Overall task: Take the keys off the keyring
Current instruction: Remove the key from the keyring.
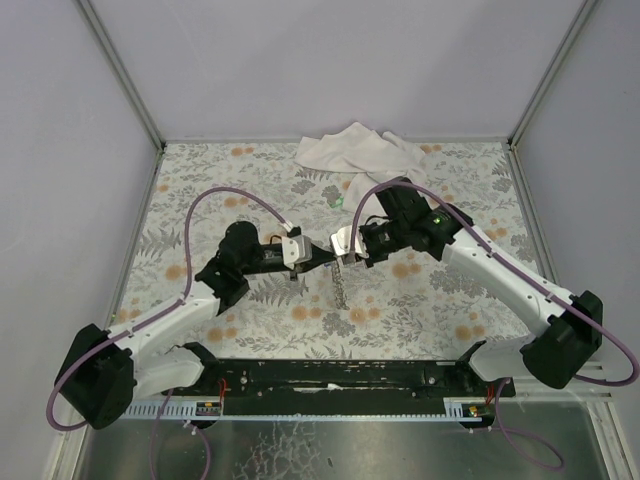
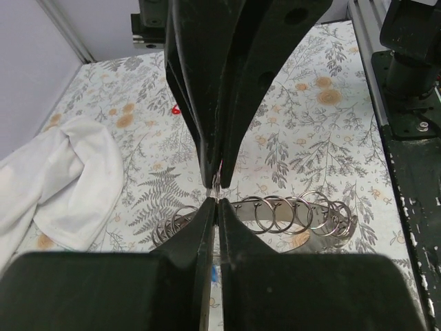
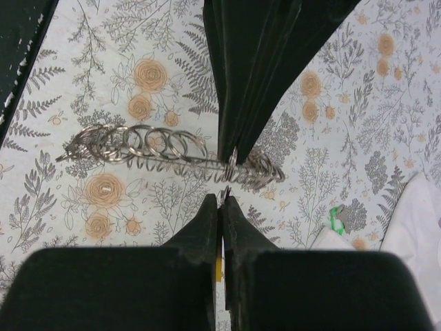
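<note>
Right wrist view: our right claw (image 3: 224, 194) is fully closed, seemingly nipping one ring of the keyring (image 3: 158, 146), whose long axis stretches leftward across mid-frame over the table (image 3: 83, 55). Our left claw (image 2: 216, 196), also closed, meets it at the same spot.

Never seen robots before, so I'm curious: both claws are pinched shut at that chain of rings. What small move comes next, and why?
Probably ease the left gripper away from the right gripper. Both are shut, tips close together at the keyring; the right seems to pinch a ring, so a gentle pull may free what the left holds.
</note>
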Robot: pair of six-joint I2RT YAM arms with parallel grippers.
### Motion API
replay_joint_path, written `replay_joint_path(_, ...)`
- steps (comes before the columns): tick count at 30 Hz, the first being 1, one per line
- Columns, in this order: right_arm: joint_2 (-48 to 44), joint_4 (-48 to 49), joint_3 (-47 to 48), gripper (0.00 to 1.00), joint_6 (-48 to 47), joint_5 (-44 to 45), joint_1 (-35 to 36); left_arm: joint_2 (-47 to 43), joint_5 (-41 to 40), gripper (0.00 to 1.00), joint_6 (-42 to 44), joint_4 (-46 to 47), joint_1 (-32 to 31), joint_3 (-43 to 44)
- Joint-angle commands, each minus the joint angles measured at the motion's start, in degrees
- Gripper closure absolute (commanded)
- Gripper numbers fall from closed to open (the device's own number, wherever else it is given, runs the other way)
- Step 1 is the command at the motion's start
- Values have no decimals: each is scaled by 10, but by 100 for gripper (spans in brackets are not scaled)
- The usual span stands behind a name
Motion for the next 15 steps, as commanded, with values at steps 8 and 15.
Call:
replay_joint_path(8,-10,52,-45,100,-42,-22,-6,-10,-38,100,-114,203,0,-72)
replay_joint_path(15,-2,67,-37,100,-3,-22,-12,-19,-89,100,-107,168,1,-70)
